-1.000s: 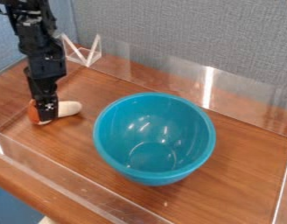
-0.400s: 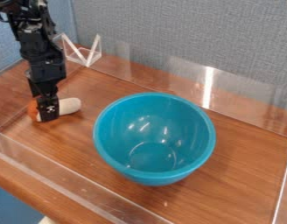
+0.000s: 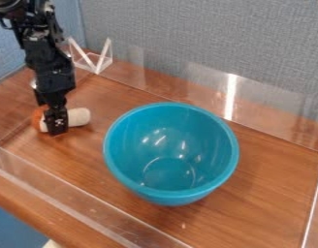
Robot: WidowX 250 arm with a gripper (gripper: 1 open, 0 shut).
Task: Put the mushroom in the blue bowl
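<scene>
Mushroom (image 3: 74,117) is seen lying on the wooden bench (image 3: 271,179), at nine o'clock from the blue bowl (image 3: 171,152) and apart from it. Pincer (image 3: 53,122) is pointed straight down with its jaws spread apart around the mushroom's cap end.

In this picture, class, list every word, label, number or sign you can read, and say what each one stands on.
No text can be read anywhere.
Gripper: a small white mark on its dark body, too small and blurred to read.
Bowl: plain, no marking.
Mushroom: no marking seen.
Table and grey back wall: no writing.
</scene>
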